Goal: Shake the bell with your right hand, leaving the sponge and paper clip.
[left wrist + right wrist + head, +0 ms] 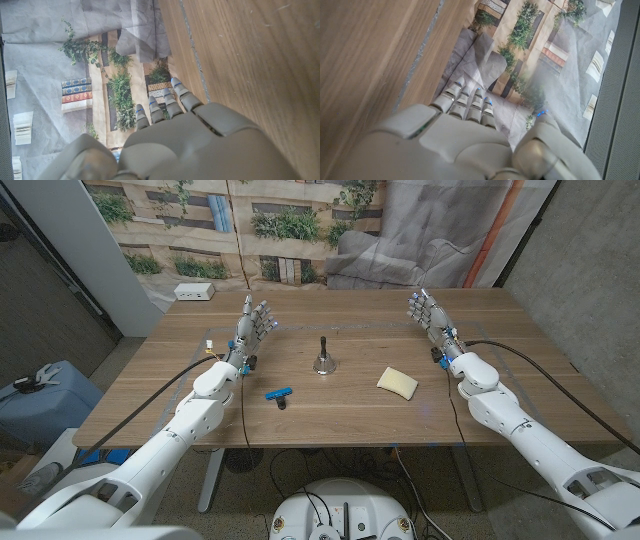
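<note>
Small metal bell w/ dark upright handle [324, 357] stands mid-bench. Our right hand [428, 314] is raised nr the far right edge, fingers apart, holding nothing; left hand [253, 325] likewise. Risks: sweeping in low could shove the pale yellow sponge [398, 382]; an off-centre pinch could tip the bell toward the blue paper clip [279, 394].
</note>
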`<state>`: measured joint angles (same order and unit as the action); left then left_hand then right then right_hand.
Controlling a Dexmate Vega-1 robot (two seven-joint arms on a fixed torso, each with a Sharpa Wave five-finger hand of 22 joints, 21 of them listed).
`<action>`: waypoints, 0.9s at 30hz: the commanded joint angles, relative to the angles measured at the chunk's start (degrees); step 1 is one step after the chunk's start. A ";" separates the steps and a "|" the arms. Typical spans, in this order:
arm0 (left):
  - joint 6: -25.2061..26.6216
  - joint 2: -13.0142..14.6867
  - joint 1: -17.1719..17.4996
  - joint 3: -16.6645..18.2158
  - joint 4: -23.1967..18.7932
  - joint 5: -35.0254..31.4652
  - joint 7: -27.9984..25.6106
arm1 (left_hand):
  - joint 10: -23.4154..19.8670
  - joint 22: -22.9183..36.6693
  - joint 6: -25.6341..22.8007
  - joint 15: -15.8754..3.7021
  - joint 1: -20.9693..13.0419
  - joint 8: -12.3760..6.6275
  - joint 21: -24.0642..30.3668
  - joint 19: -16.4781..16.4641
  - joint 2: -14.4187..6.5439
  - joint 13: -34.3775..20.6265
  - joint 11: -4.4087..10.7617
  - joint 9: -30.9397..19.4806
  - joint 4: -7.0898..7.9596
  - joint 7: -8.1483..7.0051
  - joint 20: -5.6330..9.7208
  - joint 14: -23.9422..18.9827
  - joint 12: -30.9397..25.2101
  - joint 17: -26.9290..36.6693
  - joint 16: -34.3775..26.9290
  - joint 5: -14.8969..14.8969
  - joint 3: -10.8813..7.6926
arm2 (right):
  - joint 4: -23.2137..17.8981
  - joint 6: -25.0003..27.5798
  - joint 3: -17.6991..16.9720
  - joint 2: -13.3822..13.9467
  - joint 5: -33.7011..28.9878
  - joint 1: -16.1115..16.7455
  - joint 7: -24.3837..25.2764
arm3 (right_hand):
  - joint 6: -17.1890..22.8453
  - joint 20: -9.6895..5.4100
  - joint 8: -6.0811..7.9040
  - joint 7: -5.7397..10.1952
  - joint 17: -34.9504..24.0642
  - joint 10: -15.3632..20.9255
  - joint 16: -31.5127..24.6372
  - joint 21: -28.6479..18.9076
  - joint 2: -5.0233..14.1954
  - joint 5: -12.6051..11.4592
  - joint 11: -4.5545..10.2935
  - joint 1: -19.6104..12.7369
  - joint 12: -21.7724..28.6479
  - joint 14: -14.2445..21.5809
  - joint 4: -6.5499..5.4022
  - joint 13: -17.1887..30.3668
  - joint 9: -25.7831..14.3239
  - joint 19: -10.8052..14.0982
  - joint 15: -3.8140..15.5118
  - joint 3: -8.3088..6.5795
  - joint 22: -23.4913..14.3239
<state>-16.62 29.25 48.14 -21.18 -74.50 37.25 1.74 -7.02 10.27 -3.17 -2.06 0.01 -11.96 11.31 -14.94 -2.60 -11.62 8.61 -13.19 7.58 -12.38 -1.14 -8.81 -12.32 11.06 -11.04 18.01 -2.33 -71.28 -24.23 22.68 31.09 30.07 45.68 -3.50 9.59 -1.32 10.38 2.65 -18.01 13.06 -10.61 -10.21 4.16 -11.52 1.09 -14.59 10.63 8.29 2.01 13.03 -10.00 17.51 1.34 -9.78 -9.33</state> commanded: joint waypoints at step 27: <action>-0.03 -0.02 -0.01 -0.01 0.05 0.00 0.01 | -0.17 0.31 0.03 -5.65 -0.17 -0.31 0.39 -0.43 -0.45 -0.29 0.44 -0.24 0.38 -0.35 -0.05 -0.49 -0.32 0.25 -0.31 0.35 0.00 | -8.06 -2.78 5.05 6.97 -22.15 1.13 5.69 | -4.00 2.71 0.09 0.34 2.15 -1.46 -0.32 -0.38 -3.93 0.47 1.13 -5.94 0.26 -2.73 5.94 -0.99 -0.49 -0.69 -2.93 -0.98 -0.28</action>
<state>-16.62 29.22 48.14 -21.18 -74.44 37.25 1.76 -7.03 10.27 -3.17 -2.06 0.01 -11.96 11.30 -14.94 -2.60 -11.61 8.60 -13.18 7.58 -12.38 -1.14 -8.81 -12.31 11.05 -11.04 17.97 -2.33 -77.17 -27.01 26.27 36.70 14.88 46.73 -0.50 5.90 0.87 10.41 3.05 -15.89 11.66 -10.61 -10.21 0.40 -11.14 2.37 -19.86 10.63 5.44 7.45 11.96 -10.28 16.61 -1.34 -10.66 -9.49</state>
